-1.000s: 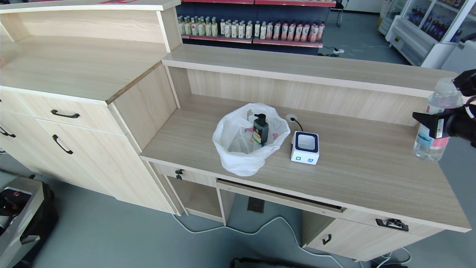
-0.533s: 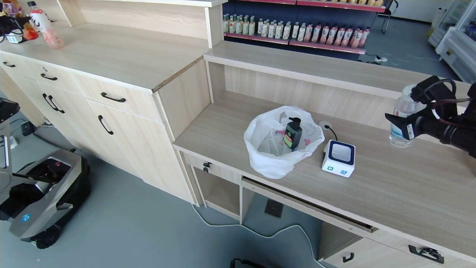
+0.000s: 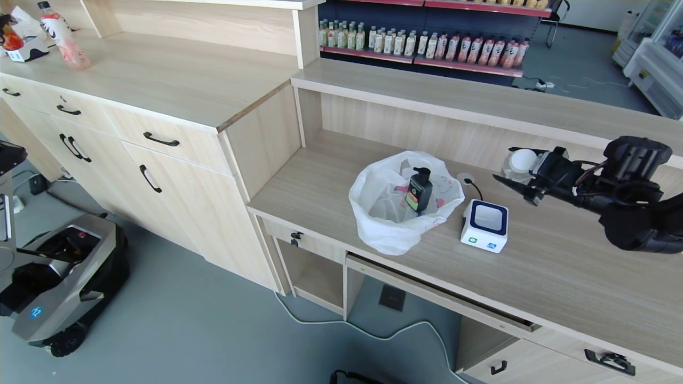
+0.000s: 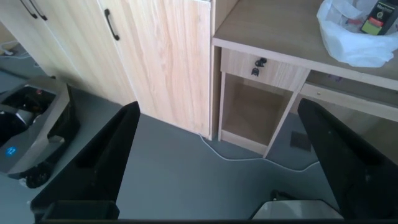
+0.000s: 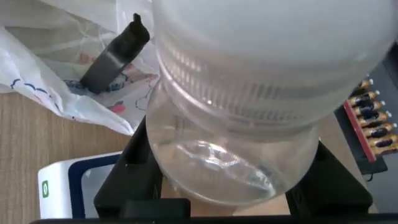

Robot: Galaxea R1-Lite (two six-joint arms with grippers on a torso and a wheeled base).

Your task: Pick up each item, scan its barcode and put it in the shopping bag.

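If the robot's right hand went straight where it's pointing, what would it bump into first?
Probably the white shopping bag, where a black pump bottle stands. The right gripper, holding the water bottle, points that way, above the scanner. Height is hard to judge, so it might skim over.

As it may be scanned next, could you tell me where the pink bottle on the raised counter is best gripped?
Probably grip the pink bottle around its round body at mid-height, below the narrow cap, coming in level from the open front edge of the raised counter. It stands on its base with a back panel behind it.
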